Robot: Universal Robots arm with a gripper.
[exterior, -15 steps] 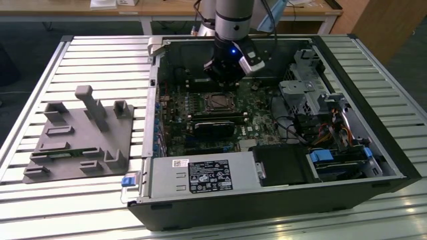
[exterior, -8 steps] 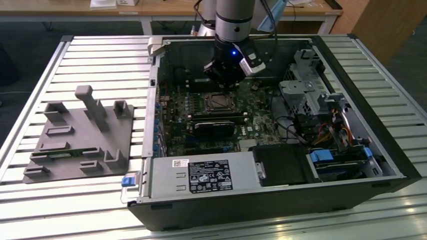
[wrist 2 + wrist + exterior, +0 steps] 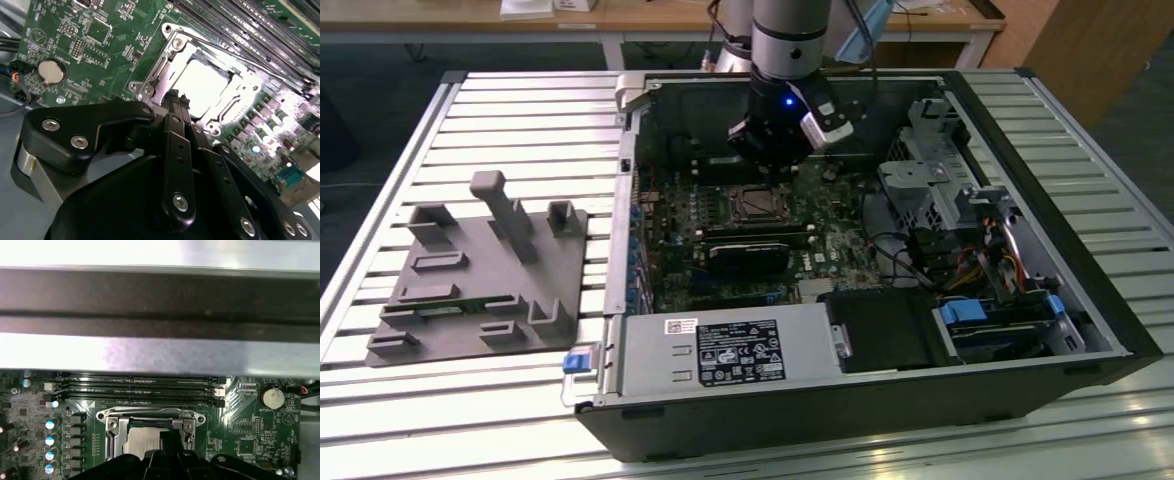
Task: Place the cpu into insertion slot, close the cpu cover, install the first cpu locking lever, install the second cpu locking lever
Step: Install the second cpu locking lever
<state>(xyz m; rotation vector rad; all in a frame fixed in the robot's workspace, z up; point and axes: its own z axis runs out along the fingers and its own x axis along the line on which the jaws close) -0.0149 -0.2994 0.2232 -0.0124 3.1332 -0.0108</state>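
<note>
The cpu (image 3: 207, 85) lies flat in the insertion slot (image 3: 755, 204) on the green motherboard (image 3: 107, 47), its pale metal top showing bright through the window of the cpu cover (image 3: 235, 97). In the first wrist view the same chip (image 3: 145, 445) sits under the silver frame (image 3: 150, 416), which lies down flat over it. A thin locking lever (image 3: 225, 47) runs along the far side of the frame in the second wrist view.

My gripper (image 3: 177, 102) hangs just above the near edge of the cover, fingers (image 3: 175, 150) drawn together into a narrow tip with nothing held between them. In the exterior view my gripper (image 3: 781, 165) is inside the open computer case (image 3: 1107, 330), directly over the socket.

Beside the socket run the long memory slots (image 3: 137, 387), and a round coin battery (image 3: 272, 398) sits on the board nearby. A silver-grey power supply (image 3: 720, 350) fills the near side of the case. On the slatted table (image 3: 400, 400), toward the exterior view's left, stands a grey fixture plate (image 3: 474, 275), close beside the case
</note>
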